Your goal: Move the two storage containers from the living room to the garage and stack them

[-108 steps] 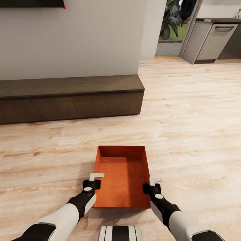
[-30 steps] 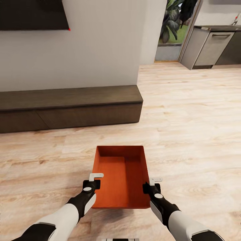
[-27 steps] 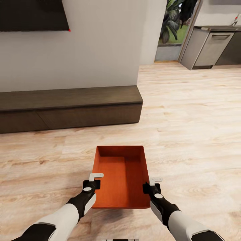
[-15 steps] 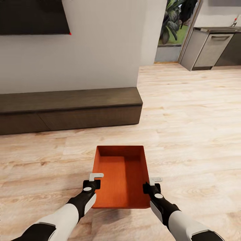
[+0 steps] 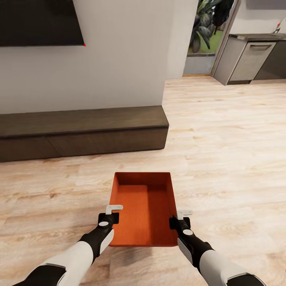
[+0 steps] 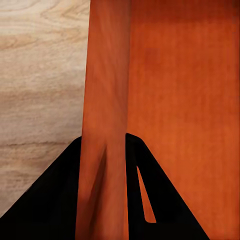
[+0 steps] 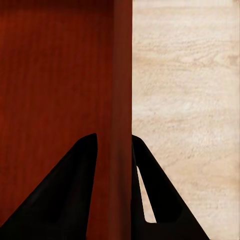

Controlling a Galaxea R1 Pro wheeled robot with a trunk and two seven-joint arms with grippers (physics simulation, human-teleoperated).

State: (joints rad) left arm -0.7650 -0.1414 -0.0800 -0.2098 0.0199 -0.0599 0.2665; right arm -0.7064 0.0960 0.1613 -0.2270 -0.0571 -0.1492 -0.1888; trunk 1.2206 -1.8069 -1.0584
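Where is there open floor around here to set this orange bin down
Broad bare wood-plank floor stretches ahead and to the right, between the storage container and the kitchen cabinets. Another bare strip lies between the container and the low dark cabinet. That cabinet along the wall closes off the left. The left gripper and right gripper grip the container's side walls.

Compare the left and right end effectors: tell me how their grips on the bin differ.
The left end effector clamps the bin's left wall; the right end effector clamps its right wall. In the head view the left one grips slightly higher up the picture than the right. In the wrist views, the left one's wall looks bright orange, the right one's darker red. Shared: each is shut on a wall near the bin's near end, one finger inside and one outside, above the wood floor.
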